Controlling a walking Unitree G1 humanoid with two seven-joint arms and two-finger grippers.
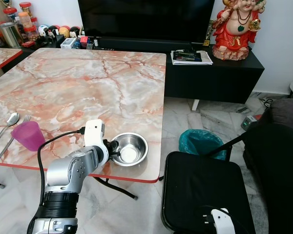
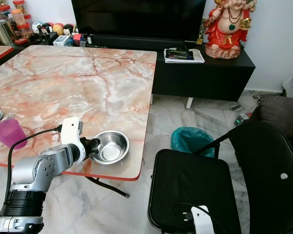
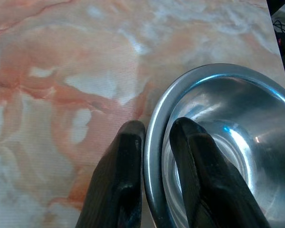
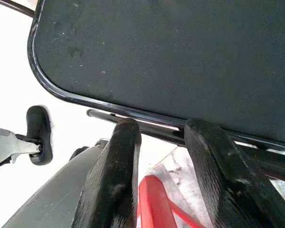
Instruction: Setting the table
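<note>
A steel bowl (image 1: pixel 129 148) sits on the marble table (image 1: pixel 88 83) close to its front right corner. My left gripper (image 1: pixel 111 148) is shut on the bowl's left rim. In the left wrist view one finger (image 3: pixel 126 156) lies outside the rim and the other (image 3: pixel 192 152) inside the steel bowl (image 3: pixel 237 114). A purple cup (image 1: pixel 28 135) stands at the front left, with a spoon (image 1: pixel 10 121) and a fork (image 1: pixel 18 129) beside it. My right gripper (image 4: pixel 164 133) hangs open beside a black chair seat (image 4: pixel 180 52), holding nothing.
A black chair (image 1: pixel 205 190) stands right of the table, and a teal-lined bin (image 1: pixel 200 141) is on the floor behind it. A black TV cabinet (image 1: pixel 215 68) with a red statue (image 1: pixel 234 29) runs along the back wall. Jars (image 1: pixel 17 22) crowd the far left.
</note>
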